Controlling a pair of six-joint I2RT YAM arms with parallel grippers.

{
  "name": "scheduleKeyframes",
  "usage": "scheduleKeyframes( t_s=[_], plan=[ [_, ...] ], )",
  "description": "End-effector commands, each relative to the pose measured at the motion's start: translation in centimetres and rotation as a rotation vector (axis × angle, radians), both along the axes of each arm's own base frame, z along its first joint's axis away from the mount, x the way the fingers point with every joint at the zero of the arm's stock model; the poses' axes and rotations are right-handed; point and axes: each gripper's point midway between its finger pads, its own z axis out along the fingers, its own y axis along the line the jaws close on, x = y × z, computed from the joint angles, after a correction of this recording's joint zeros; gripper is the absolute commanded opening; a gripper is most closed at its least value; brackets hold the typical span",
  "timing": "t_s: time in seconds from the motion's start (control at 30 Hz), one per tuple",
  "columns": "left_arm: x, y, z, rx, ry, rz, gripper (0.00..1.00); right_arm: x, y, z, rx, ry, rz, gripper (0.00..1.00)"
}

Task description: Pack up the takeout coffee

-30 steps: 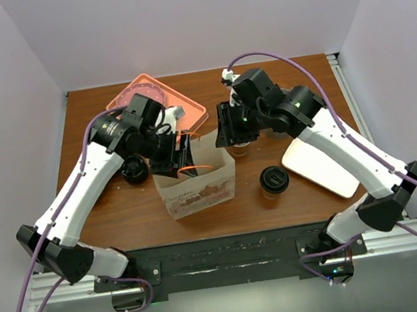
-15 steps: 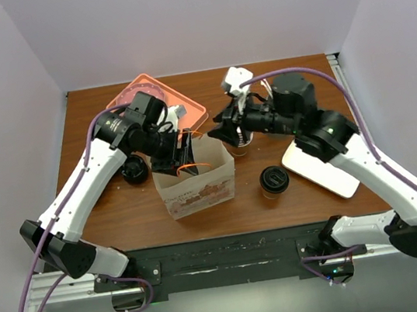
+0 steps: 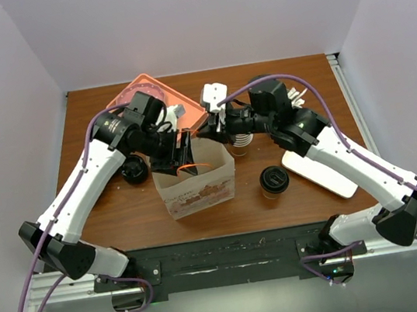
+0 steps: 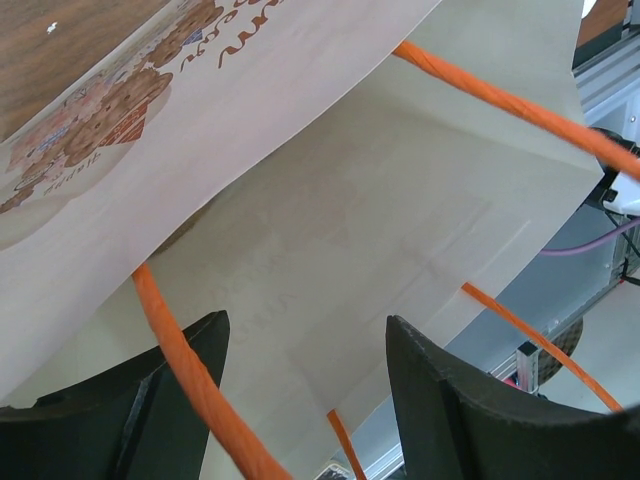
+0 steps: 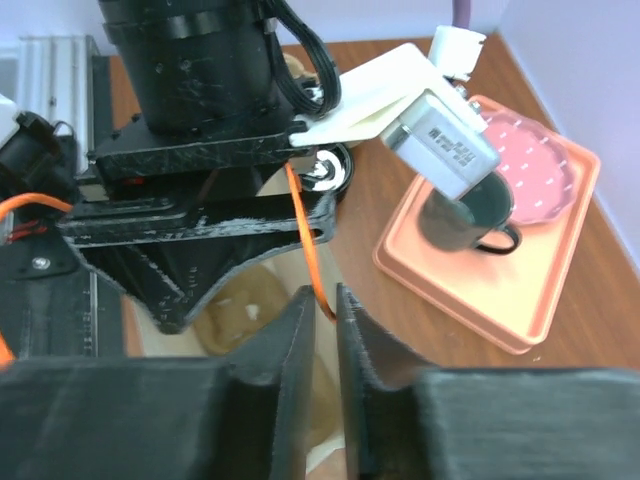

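A paper bag (image 3: 197,181) with orange handles stands open at the table's middle. My left gripper (image 3: 183,153) (image 4: 305,330) sits open at its left rim, an orange handle (image 4: 175,370) running past one finger. My right gripper (image 3: 203,133) (image 5: 326,295) is at the far rim, its jaws pinched on the bag's orange handle (image 5: 308,250). One takeout coffee (image 3: 273,181), brown with a black lid, stands right of the bag. Another coffee (image 3: 133,169) stands left of it. A stack of white cups behind the bag is partly hidden by my right arm.
A pink tray (image 3: 185,104) (image 5: 530,300) at the back left holds a dark green mug (image 5: 465,215) and a pink plate (image 5: 530,150). A white tray (image 3: 324,166) lies at the right. White cups (image 3: 298,97) show behind my right arm.
My right arm swung left from the cup behind the bag to the bag's far rim, and its jaws narrowed onto the orange handle. The left arm has stayed put.
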Motion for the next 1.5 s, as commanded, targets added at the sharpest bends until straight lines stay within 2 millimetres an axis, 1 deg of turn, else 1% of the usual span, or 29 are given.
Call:
scheduleKeyframes(
  t_s=[0.0, 0.03, 0.1, 0.23, 0.33, 0.43, 0.47, 0.53, 0.57, 0.63, 0.7, 0.8, 0.87, 0.9, 0.93, 0.97, 1.0, 1.03, 1.07, 1.1, 1.13, 1.17, 1.2, 1.27, 1.3, 1.37, 1.4, 1.43, 1.47],
  plan=[
    [-1.2, 0.2, 1.7, -0.051, -0.013, -0.012, 0.69, 1.5, 0.3, 1.8, 0.066, -0.068, -0.052, 0.05],
    [-1.2, 0.2, 1.6, -0.049, -0.014, -0.013, 0.69, 1.9, 0.2, 2.2, 0.081, -0.073, -0.072, 0.0],
    [-1.5, 0.4, 1.5, -0.048, -0.011, -0.012, 0.69, 2.6, 0.1, 2.3, 0.088, -0.053, -0.121, 0.0],
    [-2.0, 0.7, 1.0, -0.04, -0.001, -0.012, 0.7, 3.5, -0.1, 1.1, 0.063, 0.003, -0.181, 0.0],
    [-2.3, 0.9, 1.1, -0.043, -0.01, -0.014, 0.7, 3.8, -0.2, 0.0, 0.034, 0.047, -0.206, 0.0],
    [-1.6, 1.1, 2.4, -0.05, -0.064, 0.012, 0.7, 3.6, -0.4, -0.6, 0.02, 0.071, -0.217, 0.0],
    [-1.1, 0.9, 3.6, -0.073, -0.108, 0.021, 0.71, 3.7, -0.6, -0.8, 0.016, 0.078, -0.229, 0.0],
    [-0.1, 0.8, 4.9, -0.089, -0.162, 0.055, 0.72, 3.5, -0.9, -0.8, 0.018, 0.098, -0.245, 0.0],
    [0.6, 0.5, 6.1, -0.118, -0.203, 0.074, 0.73, 3.7, -1.0, -1.0, 0.014, 0.105, -0.258, 0.0],
    [1.5, 0.2, 7.0, -0.136, -0.247, 0.099, 0.75, 3.5, -1.2, -1.2, 0.011, 0.122, -0.269, 0.0],
    [2.1, -0.2, 8.1, -0.169, -0.271, 0.112, 0.76, 3.4, -1.3, -1.4, 0.009, 0.139, -0.276, 0.0],
    [2.9, -0.7, 9.4, -0.206, -0.31, 0.135, 0.76, 3.4, -1.6, -0.7, 0.033, 0.152, -0.298, 0.0],
    [3.4, -0.5, 10.1, -0.207, -0.338, 0.162, 0.76, 3.5, -1.7, -0.1, 0.046, 0.158, -0.317, 0.0],
    [3.7, 0.0, 10.2, -0.189, -0.357, 0.186, 0.76, 3.7, -1.9, 0.5, 0.057, 0.153, -0.335, 0.0],
    [3.9, 0.3, 10.7, -0.186, -0.378, 0.202, 0.76, 3.8, -1.9, 0.8, 0.062, 0.159, -0.344, 0.08],
    [4.0, 0.7, 11.0, -0.177, -0.392, 0.224, 0.75, 3.8, -1.9, 1.4, 0.079, 0.169, -0.354, 0.13],
    [4.7, 1.7, 11.2, -0.142, -0.428, 0.275, 0.75, 3.9, -2.0, 1.4, 0.078, 0.182, -0.371, 0.14],
    [4.8, 2.4, 11.8, -0.134, -0.455, 0.305, 0.75, 4.0, -2.1, 1.6, 0.081, 0.187, -0.379, 0.15],
    [5.0, 3.0, 12.1, -0.121, -0.475, 0.341, 0.75, 4.2, -2.1, 2.2, 0.108, 0.225, -0.411, 0.21],
    [5.7, 4.3, 12.2, -0.075, -0.515, 0.405, 0.74, 4.3, -2.5, 1.9, 0.099, 0.245, -0.448, 0.26],
    [5.7, 5.1, 12.7, -0.065, -0.536, 0.44, 0.74, 4.5, -2.7, 1.9, 0.102, 0.263, -0.471, 0.33],
    [5.8, 5.7, 13.0, -0.059, -0.547, 0.475, 0.73, 4.3, -2.9, 2.5, 0.122, 0.29, -0.49, 0.47],
    [6.1, 6.5, 13.2, -0.034, -0.571, 0.513, 0.73, 4.1, -3.2, 2.2, 0.114, 0.313, -0.512, 0.53],
    [5.9, 7.6, 13.3, -0.014, -0.581, 0.567, 0.72, 4.1, -3.9, 2.3, 0.127, 0.348, -0.563, 0.58],
    [6.0, 8.3, 13.0, 0.013, -0.586, 0.596, 0.72, 3.7, -4.6, 1.9, 0.111, 0.375, -0.59, 0.59],
    [5.5, 8.8, 11.8, 0.038, -0.561, 0.607, 0.71, 3.3, -5.5, 1.2, 0.09, 0.411, -0.637, 0.63],
    [5.3, 8.9, 11.3, 0.046, -0.548, 0.609, 0.71, 2.8, -6.1, 0.0, 0.041, 0.441, -0.653, 0.66],
    [4.9, 9.0, 10.3, 0.06, -0.526, 0.607, 0.72, 2.7, -6.7, -0.5, 0.02, 0.456, -0.685, 0.66],
    [4.7, 9.0, 9.7, 0.062, -0.514, 0.602, 0.72, 2.6, -7.0, -1.0, -0.002, 0.472, -0.701, 0.67]
  ],
)
